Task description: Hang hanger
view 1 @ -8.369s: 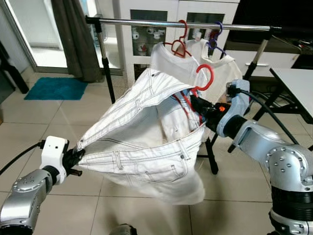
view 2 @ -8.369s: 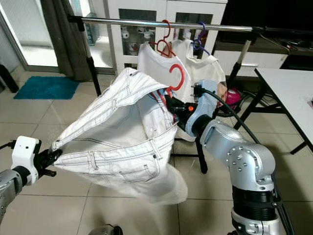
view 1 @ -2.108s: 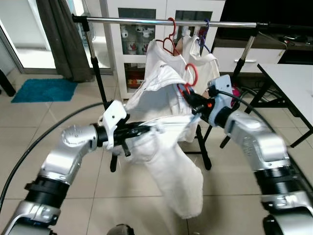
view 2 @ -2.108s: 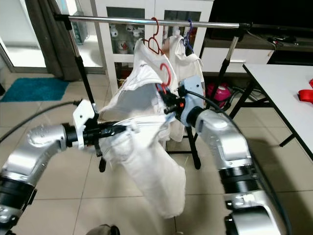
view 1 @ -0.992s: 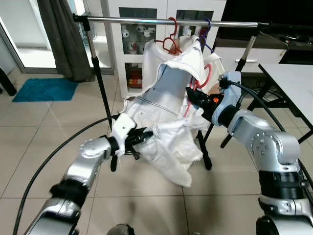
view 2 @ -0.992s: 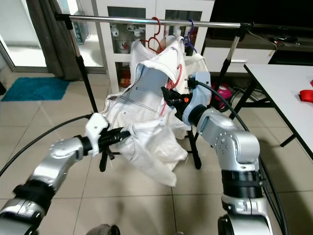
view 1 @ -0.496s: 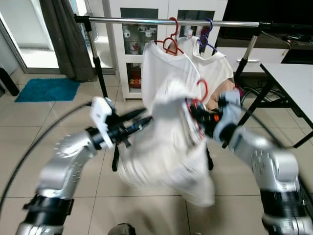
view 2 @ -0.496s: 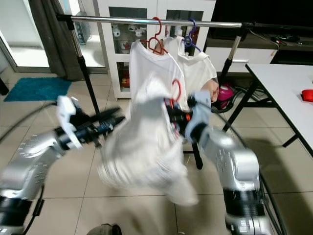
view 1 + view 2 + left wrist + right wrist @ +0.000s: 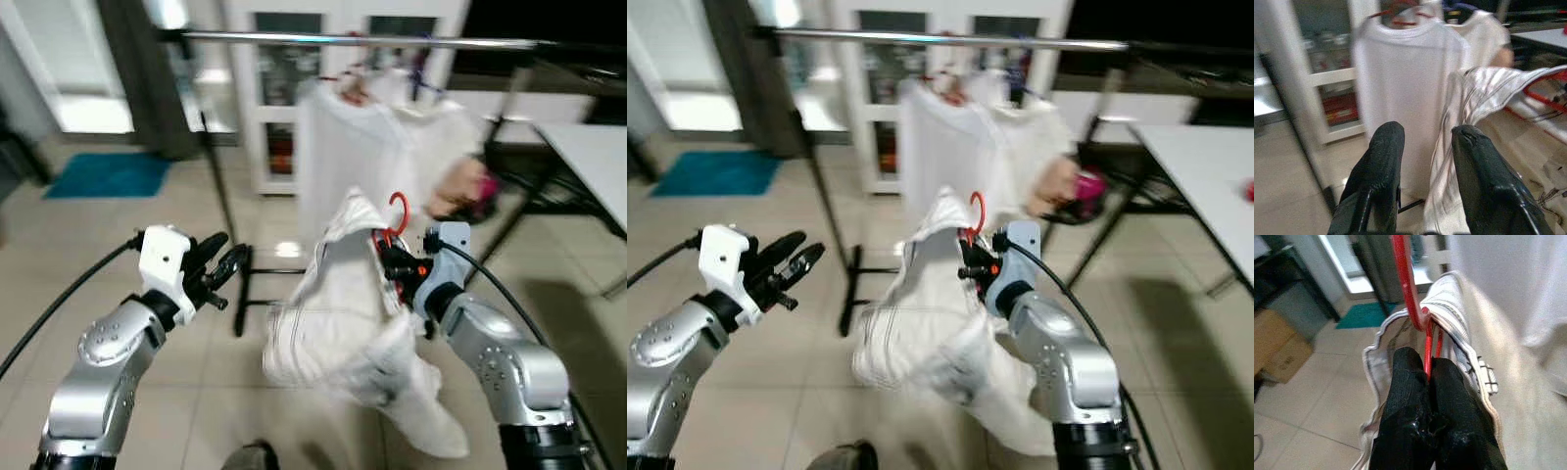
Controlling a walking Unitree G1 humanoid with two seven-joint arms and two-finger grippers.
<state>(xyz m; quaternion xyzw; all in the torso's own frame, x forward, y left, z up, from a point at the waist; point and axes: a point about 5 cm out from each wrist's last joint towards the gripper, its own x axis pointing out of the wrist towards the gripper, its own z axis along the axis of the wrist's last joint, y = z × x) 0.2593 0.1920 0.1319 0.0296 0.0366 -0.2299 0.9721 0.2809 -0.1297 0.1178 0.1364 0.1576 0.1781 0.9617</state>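
No writing, label, brand, number or sign can be read anywhere here (the head views are smeared with motion, so any small print would be lost).
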